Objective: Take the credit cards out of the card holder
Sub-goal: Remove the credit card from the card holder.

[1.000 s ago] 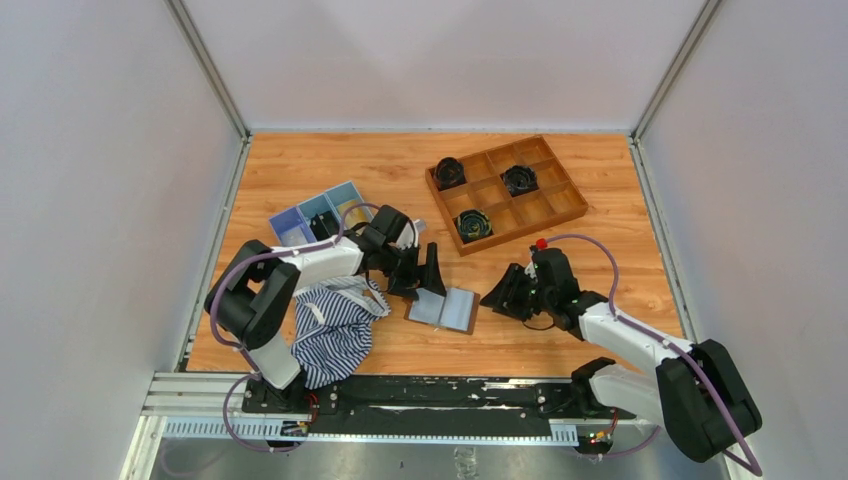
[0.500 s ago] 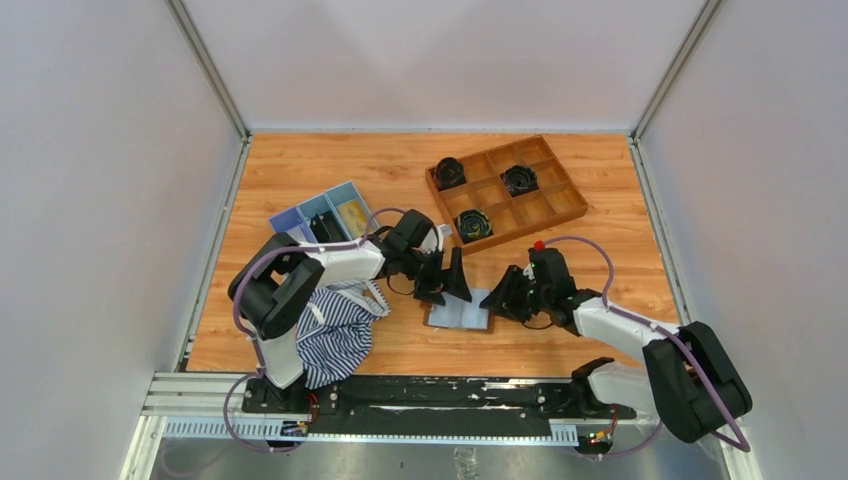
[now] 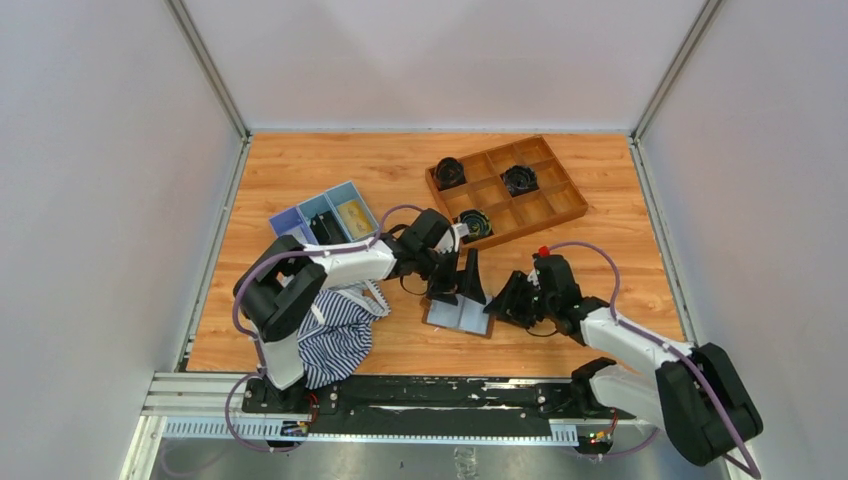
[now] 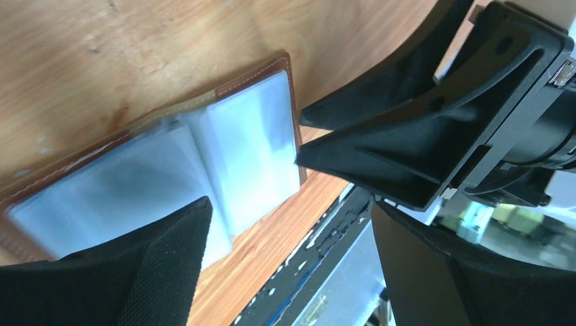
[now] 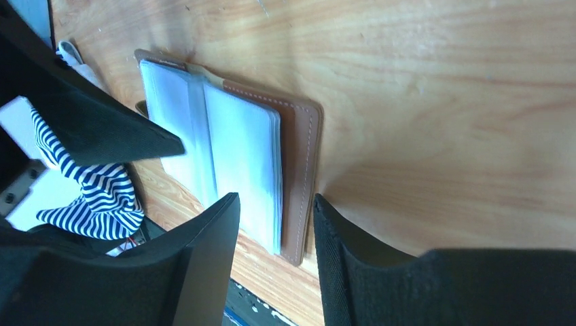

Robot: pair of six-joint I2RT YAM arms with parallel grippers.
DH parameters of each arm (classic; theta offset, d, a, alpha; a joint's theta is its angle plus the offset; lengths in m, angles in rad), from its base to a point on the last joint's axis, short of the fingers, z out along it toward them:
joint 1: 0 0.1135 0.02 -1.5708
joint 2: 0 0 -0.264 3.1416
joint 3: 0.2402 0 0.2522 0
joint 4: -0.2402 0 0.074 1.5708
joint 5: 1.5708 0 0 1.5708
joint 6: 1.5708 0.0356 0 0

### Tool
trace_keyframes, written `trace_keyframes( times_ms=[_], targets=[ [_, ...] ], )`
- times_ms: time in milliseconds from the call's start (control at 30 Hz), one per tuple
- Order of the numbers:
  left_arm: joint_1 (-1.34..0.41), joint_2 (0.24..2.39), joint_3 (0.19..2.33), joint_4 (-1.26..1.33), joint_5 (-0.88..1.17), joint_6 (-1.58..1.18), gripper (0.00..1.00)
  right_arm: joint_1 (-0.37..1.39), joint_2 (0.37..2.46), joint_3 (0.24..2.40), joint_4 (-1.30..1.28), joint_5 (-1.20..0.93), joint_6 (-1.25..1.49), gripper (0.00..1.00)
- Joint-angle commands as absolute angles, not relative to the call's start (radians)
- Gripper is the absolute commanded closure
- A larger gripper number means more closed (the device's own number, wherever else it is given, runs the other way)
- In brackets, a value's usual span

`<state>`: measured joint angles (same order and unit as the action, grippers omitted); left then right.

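Broadly, the wooden table carries everything. Toward its far right lies a brown wooden grid tray, with dark coiled rolls in three of its compartments. A blue-and-white striped cloth is bunched at the near left, beside my left arm's base. Beyond the cloth sits a light-blue compartment tray.

My two claws meet at the near middle of the table, over the card holder. It lies flat and opened like a book, brown cover down and pale glossy sleeves facing up, just right of the cloth and well apart from both trays.

My left claw reaches in from the far left side with its jaws spread wide and gripping nothing. In my left wrist view one finger hangs over the holder's left half, and the other stands off the holder, in front of the dark rail at the table's edge.

My right claw comes in from the right with its jaws partly apart. They straddle the holder's right edge: one finger over the sleeves, the other just outside the stitched brown border. I see nothing clamped, and I cannot tell whether the tips touch the holder.

Whether any cards sit inside the sleeves I cannot make out.
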<state>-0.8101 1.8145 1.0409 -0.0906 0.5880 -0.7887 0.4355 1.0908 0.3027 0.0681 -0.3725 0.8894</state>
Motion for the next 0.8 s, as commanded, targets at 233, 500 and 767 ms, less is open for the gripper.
trace_keyframes(
  times_ms=[233, 500, 767],
  targets=[
    [-0.805, 1.72, 1.098, -0.417, 0.248, -0.638, 0.07, 0.418, 0.872, 0.278, -0.199, -0.302, 0.833, 0.49],
    [-0.807, 1.752, 1.065, -0.349, 0.291, -0.646, 0.07, 0.419, 0.857, 0.28, -0.223, -0.302, 0.818, 0.49],
    [-0.818, 1.792, 1.034, -0.263, 0.38, -0.683, 0.08, 0.418, 0.878, 0.295, -0.231, -0.322, 0.814, 0.49]
  ],
)
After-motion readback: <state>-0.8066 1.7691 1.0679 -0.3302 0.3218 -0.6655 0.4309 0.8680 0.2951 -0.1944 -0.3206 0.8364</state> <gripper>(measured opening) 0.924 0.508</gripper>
